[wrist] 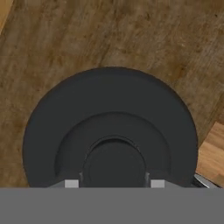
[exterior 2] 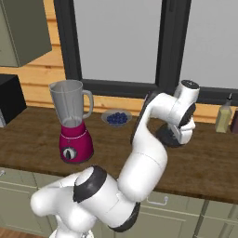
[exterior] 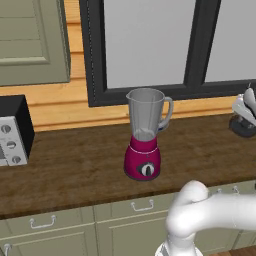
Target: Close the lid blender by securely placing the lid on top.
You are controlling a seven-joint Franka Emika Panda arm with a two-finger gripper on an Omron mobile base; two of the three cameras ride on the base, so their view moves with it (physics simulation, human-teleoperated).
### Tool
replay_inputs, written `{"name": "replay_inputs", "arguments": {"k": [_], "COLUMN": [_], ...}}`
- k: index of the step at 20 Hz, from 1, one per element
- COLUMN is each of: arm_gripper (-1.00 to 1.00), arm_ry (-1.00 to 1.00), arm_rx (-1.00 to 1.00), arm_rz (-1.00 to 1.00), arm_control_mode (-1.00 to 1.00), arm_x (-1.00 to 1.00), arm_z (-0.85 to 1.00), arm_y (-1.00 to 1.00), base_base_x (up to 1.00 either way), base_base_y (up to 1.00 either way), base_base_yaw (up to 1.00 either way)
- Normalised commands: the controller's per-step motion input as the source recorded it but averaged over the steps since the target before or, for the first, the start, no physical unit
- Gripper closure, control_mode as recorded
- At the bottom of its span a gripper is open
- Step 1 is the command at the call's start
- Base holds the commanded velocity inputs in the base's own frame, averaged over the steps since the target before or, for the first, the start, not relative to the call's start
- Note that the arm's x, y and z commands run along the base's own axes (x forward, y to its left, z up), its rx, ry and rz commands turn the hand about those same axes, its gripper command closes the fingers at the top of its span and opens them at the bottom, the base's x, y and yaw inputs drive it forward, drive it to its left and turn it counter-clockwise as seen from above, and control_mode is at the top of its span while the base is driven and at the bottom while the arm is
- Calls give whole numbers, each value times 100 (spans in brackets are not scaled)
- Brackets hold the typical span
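**Lid in my fingers, jar still open**

I am gripping the lid (wrist: 111, 131) by its raised centre knob: in the hand view my gripper (wrist: 113, 183) is straddling that knob, the two fingertips (wrist: 71, 183) pressing its sides, jaws partway closed on it. Whether the lid is resting on the wooden counter (wrist: 144, 35) or just above it, I cannot tell. The blender (exterior: 145, 135) is standing well to the left of my hand, its jar mouth uncovered, so I am judging the task as barely begun: grasp made, with the carry across, the lowering and the seating all left.

The lid is a matte, near-black disc with stepped concentric rings. The jar is clear greyish, tapering, with a spout and side handle, sitting on a rounded glossy magenta base with a round dial. The counter is showing dark, streaky grain
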Motion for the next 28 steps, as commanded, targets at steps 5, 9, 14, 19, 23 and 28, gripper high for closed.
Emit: {"name": "replay_inputs", "arguments": {"k": [5, 9, 14, 19, 23, 28], "arm_gripper": [100, 100, 100, 100, 100, 100], "arm_ry": [-8, -4, 0, 0, 0, 0], "arm_rx": [-15, -12, -15, -12, -1, 9], "arm_rz": [0, -1, -3, -1, 0, 0], "arm_control_mode": [-100, -100, -100, -100, -100, -100], "arm_x": [19, 37, 48, 31, 5, 5], "arm_z": [100, 100, 100, 100, 100, 84], "arm_y": [100, 100, 100, 95, 81, 86], "base_base_x": [0, 0, 0, 0, 0, 0], "base_base_y": [0, 0, 0, 0, 0, 0], "base_base_yaw": [0, 0, 0, 0, 0, 0]}}
